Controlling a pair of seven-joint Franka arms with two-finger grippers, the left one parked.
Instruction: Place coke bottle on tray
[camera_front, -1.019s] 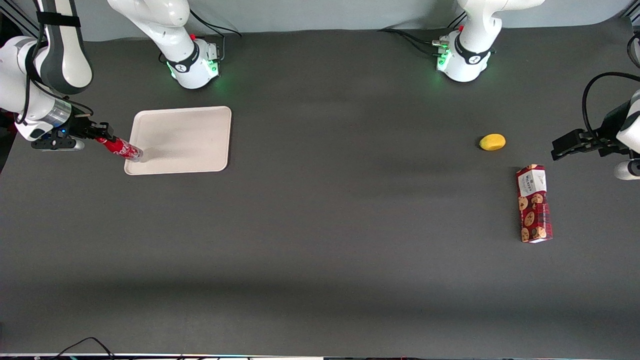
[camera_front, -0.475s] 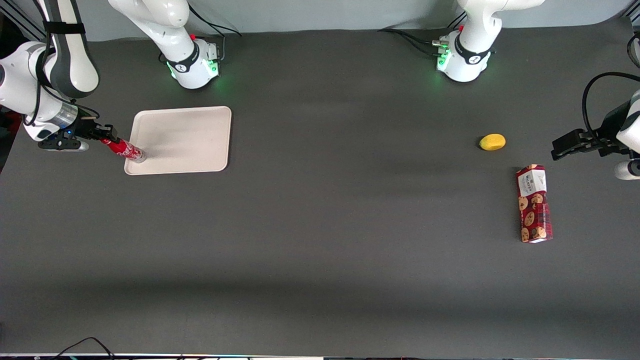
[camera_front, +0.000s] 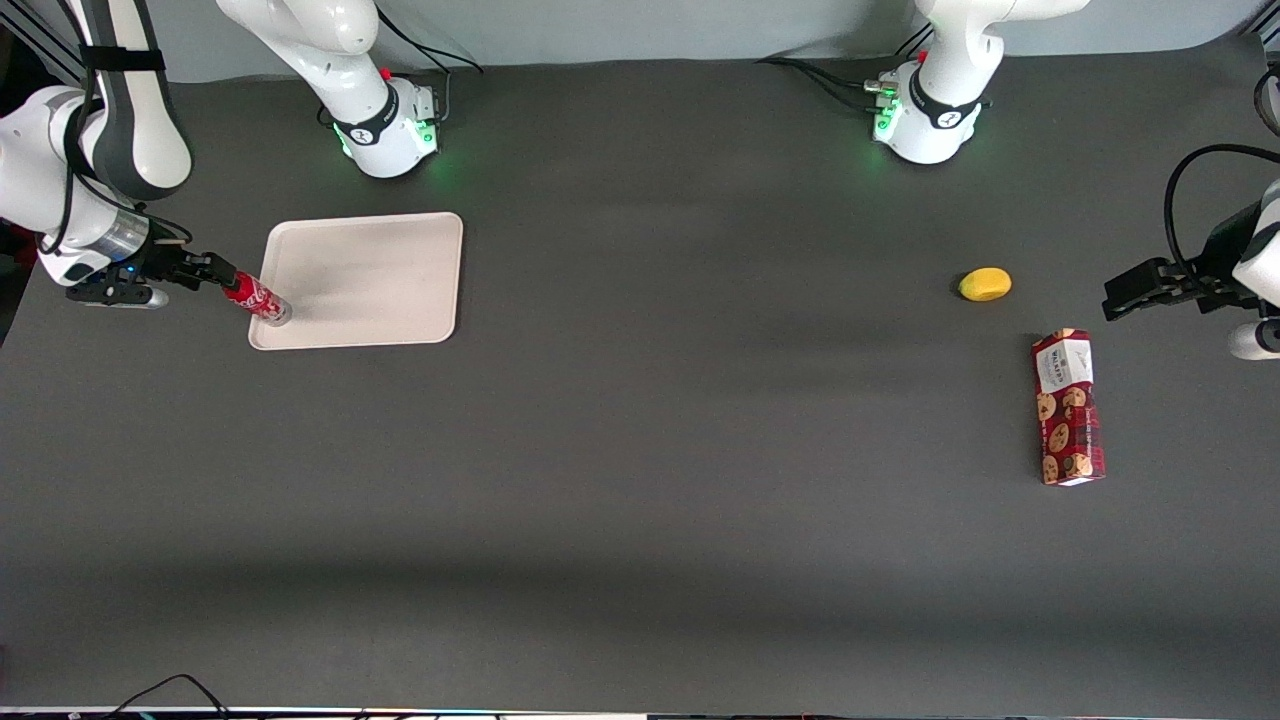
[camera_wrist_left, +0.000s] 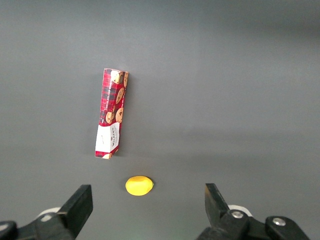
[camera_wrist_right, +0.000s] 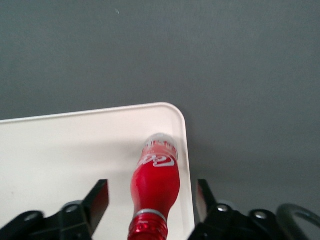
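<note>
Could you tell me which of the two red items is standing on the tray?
The coke bottle, between the open gripper fingers at the tray corner; the cookie box lies on the table.

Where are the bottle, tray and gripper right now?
bottle (camera_wrist_right: 155, 176), right wrist view, red body.
tray (camera_front: 380, 270), front view, bare floor.
gripper (camera_front: 205, 269), front view, between fingertips, by the bottle's cap.

Landmark: red cookie box, lying flat on the dark grey worktop
Box print: cookies on red along its length, one white end panel
Lemon: yellow, near the box's white end, not touching it
</note>
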